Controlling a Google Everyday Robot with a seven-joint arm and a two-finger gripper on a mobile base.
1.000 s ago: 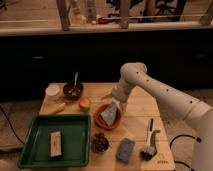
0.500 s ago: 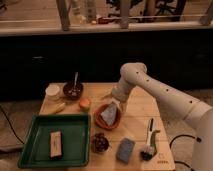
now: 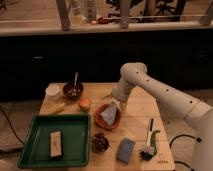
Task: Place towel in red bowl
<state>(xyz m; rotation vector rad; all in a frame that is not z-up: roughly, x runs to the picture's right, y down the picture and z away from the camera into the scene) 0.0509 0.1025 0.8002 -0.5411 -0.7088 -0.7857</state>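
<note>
The towel lies in the red bowl near the middle of the tabletop, so the placing looks all but done; only the retreat remains. The claw hovers at the bowl's 12 o'clock rim; it is open and empty.

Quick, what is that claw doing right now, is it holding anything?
Claw: just above the red bowl, right at the towel in it; it is open, holding nothing.

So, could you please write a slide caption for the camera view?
Robot pincer above the red bowl holding the towel on a wooden table beside a green tray.
</note>
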